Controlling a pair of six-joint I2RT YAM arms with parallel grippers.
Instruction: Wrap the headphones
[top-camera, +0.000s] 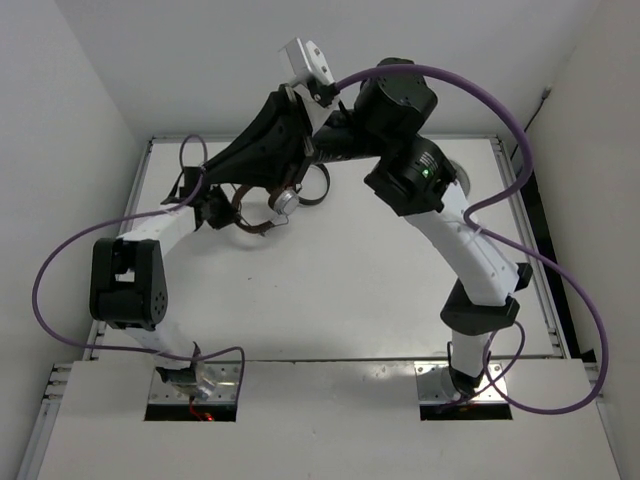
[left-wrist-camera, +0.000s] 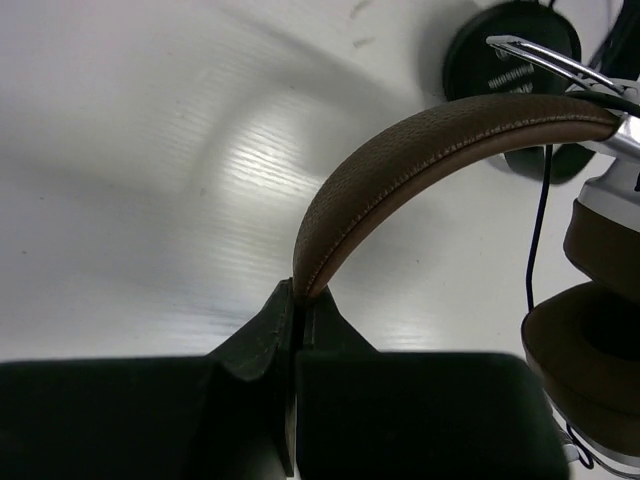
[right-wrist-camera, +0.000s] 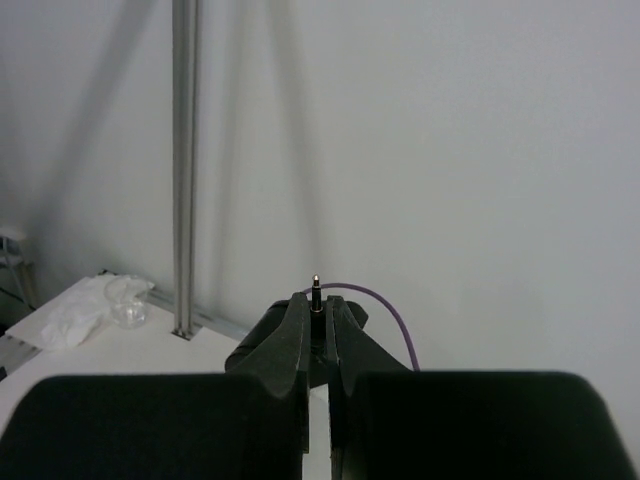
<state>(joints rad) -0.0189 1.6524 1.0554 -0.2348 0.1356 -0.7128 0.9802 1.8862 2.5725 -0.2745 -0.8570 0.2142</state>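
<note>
The headphones (top-camera: 272, 208) are held over the back left of the table, with a brown headband, silver-and-brown earcups and a thin black cable. My left gripper (top-camera: 214, 212) is shut on the middle of the headband (left-wrist-camera: 400, 160), right at its fingertips (left-wrist-camera: 298, 300). A brown earcup cushion (left-wrist-camera: 590, 350) and the cable (left-wrist-camera: 537, 230) hang to the right in the left wrist view. My right gripper (top-camera: 205, 178) is raised above the headphones and points left. It is shut on the cable's jack plug (right-wrist-camera: 316, 292), whose metal tip sticks out between the fingers.
White walls close the table on the left, back and right. Purple arm cables (top-camera: 520, 130) loop over both sides. An aluminium post (right-wrist-camera: 185, 170) and a crumpled clear plastic bag (right-wrist-camera: 95, 305) show in the right wrist view.
</note>
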